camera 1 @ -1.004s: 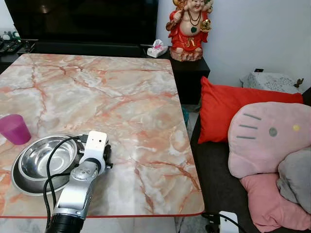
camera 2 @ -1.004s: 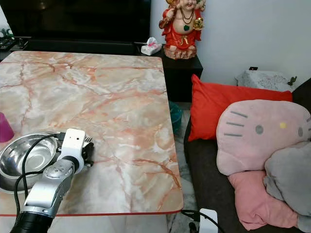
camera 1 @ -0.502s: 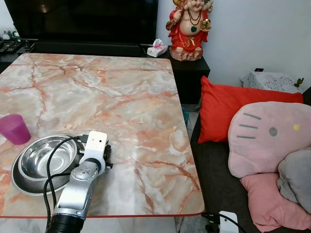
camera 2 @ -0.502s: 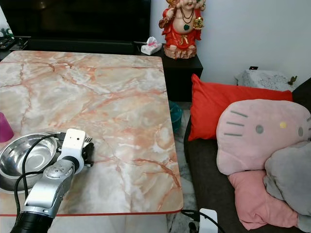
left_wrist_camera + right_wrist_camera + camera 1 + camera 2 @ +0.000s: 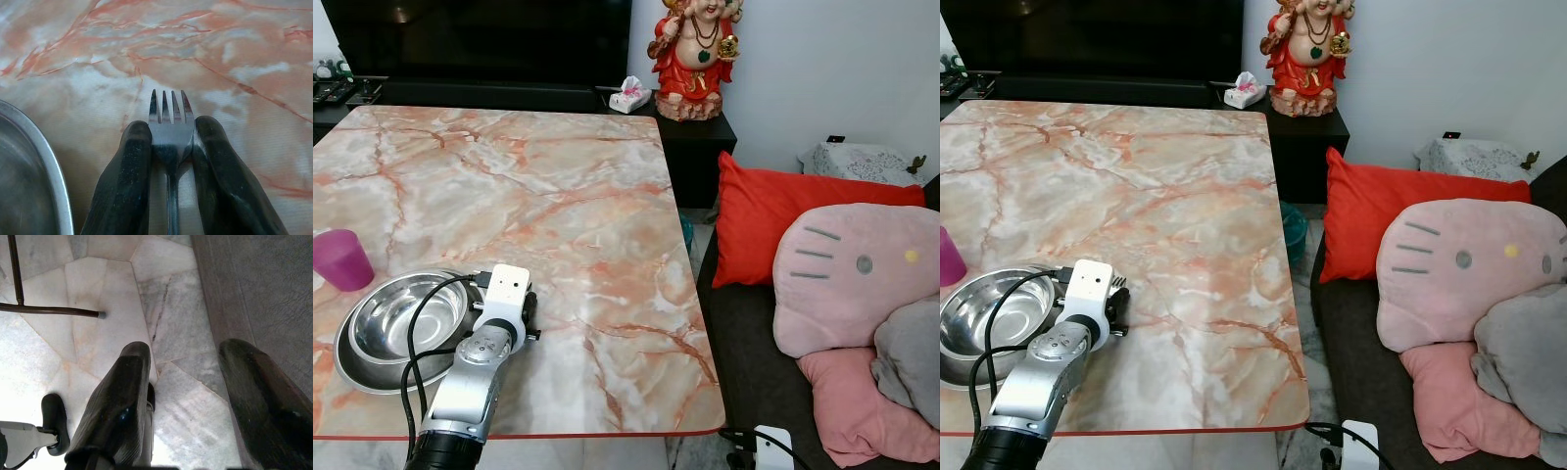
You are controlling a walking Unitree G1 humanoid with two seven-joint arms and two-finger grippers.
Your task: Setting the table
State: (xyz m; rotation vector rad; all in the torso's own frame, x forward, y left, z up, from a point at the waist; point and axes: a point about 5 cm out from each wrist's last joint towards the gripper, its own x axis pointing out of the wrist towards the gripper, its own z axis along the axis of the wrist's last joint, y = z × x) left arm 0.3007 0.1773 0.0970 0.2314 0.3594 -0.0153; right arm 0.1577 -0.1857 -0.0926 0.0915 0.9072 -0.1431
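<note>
Peach-veined marble table [image 5: 558,196], steel bowl [image 5: 401,318], magenta cup [image 5: 342,260], red cushion [image 5: 783,211]

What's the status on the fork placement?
Left gripper shut on fork, low over the table, beside the steel bowl. Right gripper open, idle over floor. Pink cup far side of the bowl, not obstructing.

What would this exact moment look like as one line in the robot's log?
left tool: shut on fork | over marble table, beside steel bowl | pink cup at left edge | right tool: open, idle above floor
</note>
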